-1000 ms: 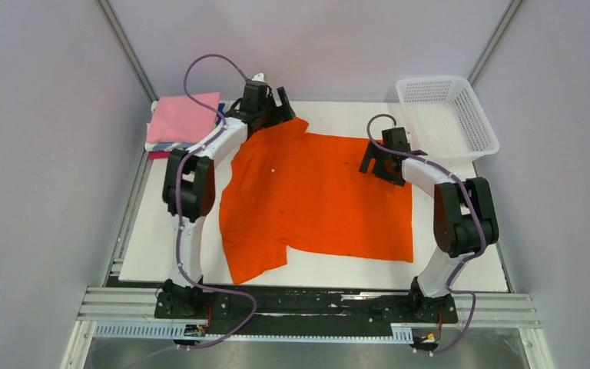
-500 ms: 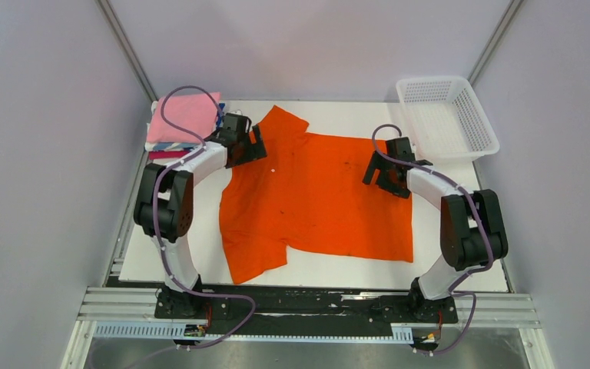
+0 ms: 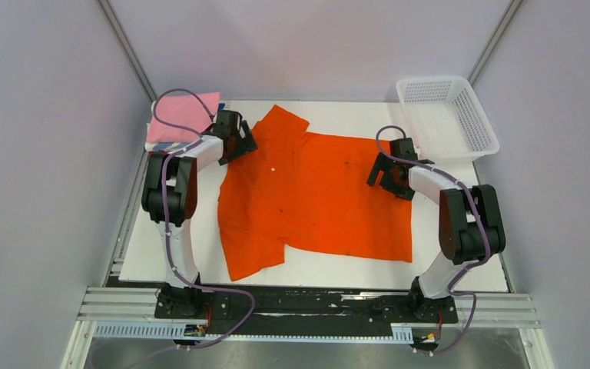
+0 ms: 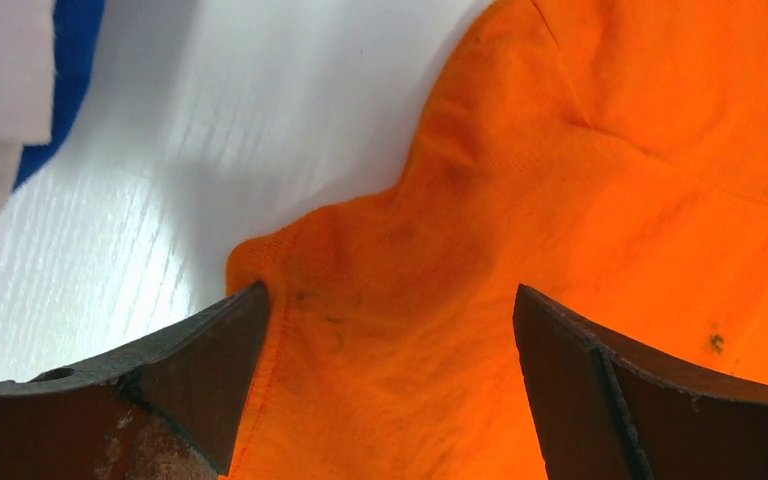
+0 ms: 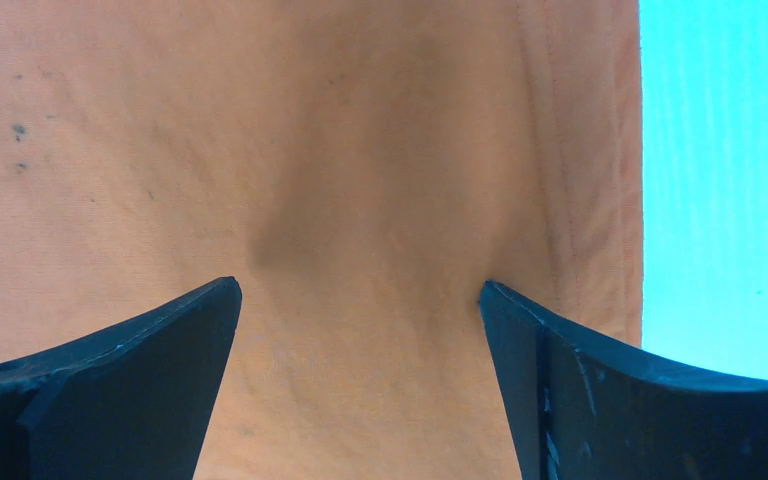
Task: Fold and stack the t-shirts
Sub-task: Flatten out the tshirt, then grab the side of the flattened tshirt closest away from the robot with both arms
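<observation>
An orange t-shirt (image 3: 319, 200) lies spread flat on the white table. My left gripper (image 3: 243, 146) stands open at the shirt's far left edge. In the left wrist view the left gripper (image 4: 390, 290) has its fingers on either side of a stitched hem of the orange cloth (image 4: 560, 200), with nothing pinched. My right gripper (image 3: 382, 177) is open over the shirt's far right edge. In the right wrist view the right gripper (image 5: 360, 284) straddles flat cloth (image 5: 260, 130) just inside the hem. A folded stack of t-shirts (image 3: 183, 119), pink on top, sits at the far left corner.
A white mesh basket (image 3: 447, 115) stands at the far right corner, partly off the table. The table board (image 3: 445, 257) ends close to the right arm. The stack's white and blue edges (image 4: 65, 70) show just left of my left gripper. Enclosure walls rise on both sides.
The left arm has drawn back from the far sleeve and swung left, and its gripper now sits low at the shirt's left edge. The right gripper has shifted slightly right and nearer.
</observation>
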